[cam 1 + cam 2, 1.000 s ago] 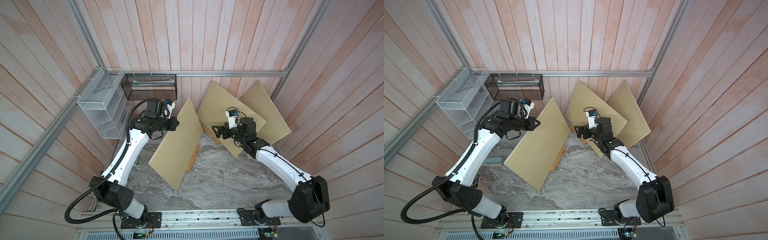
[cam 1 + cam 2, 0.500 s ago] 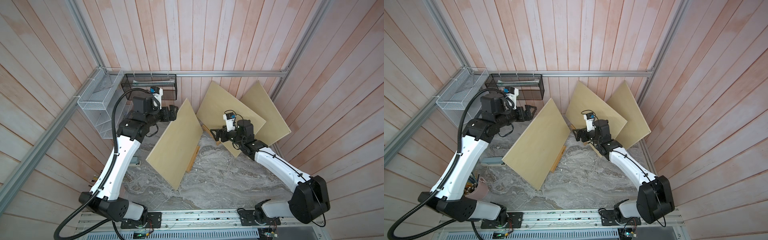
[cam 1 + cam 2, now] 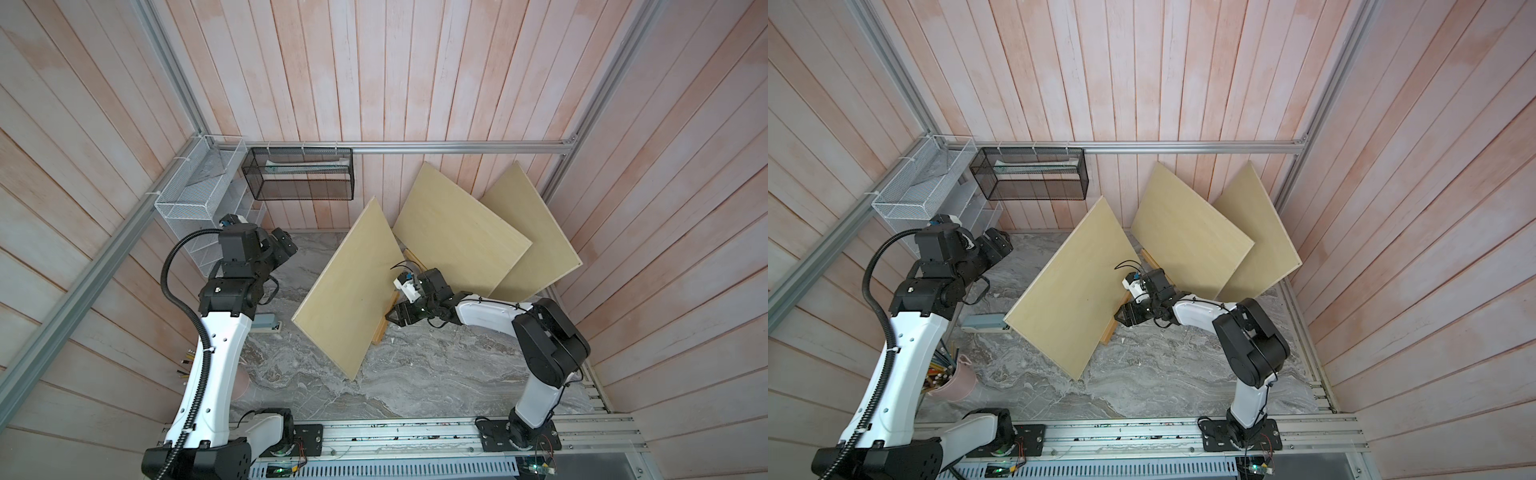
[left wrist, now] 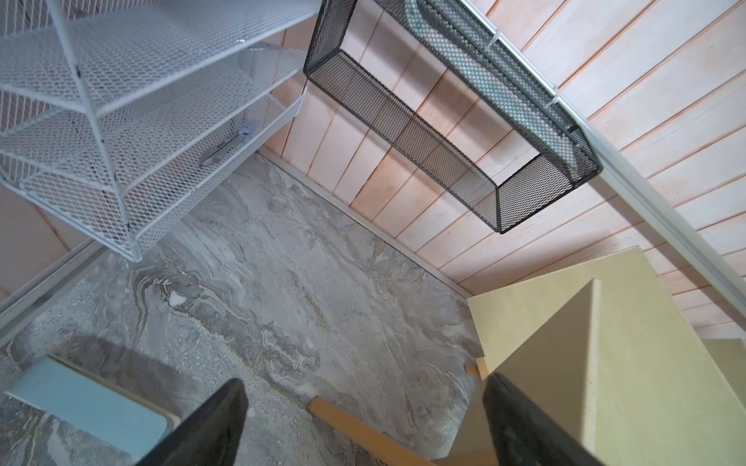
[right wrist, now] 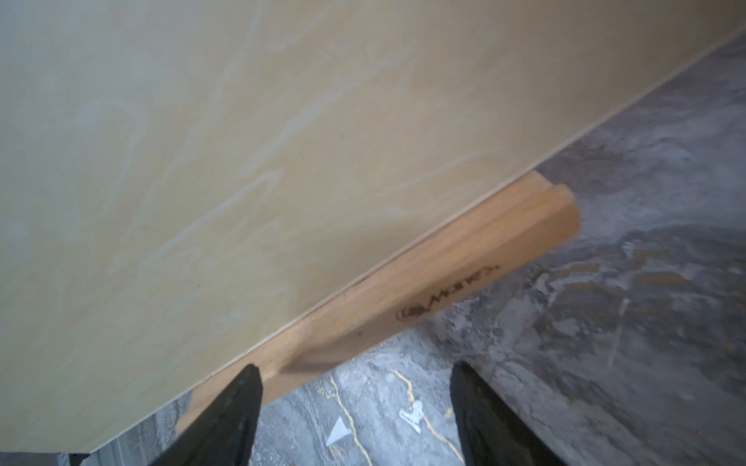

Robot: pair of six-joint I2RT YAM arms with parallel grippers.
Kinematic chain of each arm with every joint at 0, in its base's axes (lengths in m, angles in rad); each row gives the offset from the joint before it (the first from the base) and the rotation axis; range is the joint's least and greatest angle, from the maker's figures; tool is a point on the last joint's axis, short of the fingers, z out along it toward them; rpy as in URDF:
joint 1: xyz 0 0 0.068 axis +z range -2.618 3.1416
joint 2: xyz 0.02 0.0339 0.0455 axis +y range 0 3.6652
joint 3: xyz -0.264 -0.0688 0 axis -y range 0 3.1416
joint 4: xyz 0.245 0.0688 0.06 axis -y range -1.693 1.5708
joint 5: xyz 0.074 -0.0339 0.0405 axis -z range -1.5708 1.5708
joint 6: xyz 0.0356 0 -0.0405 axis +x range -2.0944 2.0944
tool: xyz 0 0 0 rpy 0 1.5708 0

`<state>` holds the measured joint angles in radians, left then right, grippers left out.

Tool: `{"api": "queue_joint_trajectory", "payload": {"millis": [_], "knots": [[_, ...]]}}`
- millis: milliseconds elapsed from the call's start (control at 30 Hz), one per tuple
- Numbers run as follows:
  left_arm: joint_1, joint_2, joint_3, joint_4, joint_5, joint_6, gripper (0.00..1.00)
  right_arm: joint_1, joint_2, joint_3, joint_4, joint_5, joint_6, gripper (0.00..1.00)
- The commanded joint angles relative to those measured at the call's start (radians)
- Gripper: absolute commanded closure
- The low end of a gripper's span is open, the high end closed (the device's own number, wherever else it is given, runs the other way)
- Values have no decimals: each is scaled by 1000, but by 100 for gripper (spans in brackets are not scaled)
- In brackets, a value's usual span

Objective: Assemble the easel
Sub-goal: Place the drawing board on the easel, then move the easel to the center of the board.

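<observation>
A pale plywood board [image 3: 351, 286] [image 3: 1071, 291] stands tilted on a brown wooden easel ledge [image 3: 380, 330] [image 3: 1108, 332] in both top views. My right gripper [image 3: 390, 318] [image 5: 357, 387] is open, low at the ledge [image 5: 424, 282], on the board's right side. One of its fingertips [image 5: 238, 403] overlaps the ledge and both ledge and floor show between the fingers. My left gripper [image 3: 286, 245] [image 4: 363, 403] is open and apart from the board [image 4: 585, 363], off to its left. A wooden bar [image 4: 355, 431] lies on the floor beyond it.
Two more plywood boards [image 3: 457, 245] [image 3: 532, 245] lean on the back wall, with a wooden strip [image 3: 415, 262] at their foot. A white mesh shelf [image 3: 195, 195] and a black mesh basket [image 3: 299, 178] hang at the back left. A blue-grey stapler [image 3: 264, 322] and a pink pencil cup [image 3: 955, 380] sit by the left arm.
My left gripper opened, let go of the board's upper edge and drew back to the left. My right gripper came forward and down to the ledge, its jaws narrowing a little.
</observation>
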<state>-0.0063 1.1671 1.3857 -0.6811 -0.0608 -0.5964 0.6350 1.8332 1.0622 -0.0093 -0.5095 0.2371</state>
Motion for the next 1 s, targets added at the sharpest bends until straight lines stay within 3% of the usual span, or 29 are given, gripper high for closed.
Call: {"api": "queue_joint_trajectory", "payload": {"millis": [0,467,767,967], "knots": [[6,-34,10,9,-13,-8,5,-4,38,57,-55,-116,-27,26],[8,-38,21,-8,-48,18,4,-59,165,69,33,-173,4,38],[7,-41,15,-14,-60,30,3,-72,193,112,117,-141,90,63],[8,-46,11,-22,-72,42,3,-73,227,158,135,-117,140,71]]}}
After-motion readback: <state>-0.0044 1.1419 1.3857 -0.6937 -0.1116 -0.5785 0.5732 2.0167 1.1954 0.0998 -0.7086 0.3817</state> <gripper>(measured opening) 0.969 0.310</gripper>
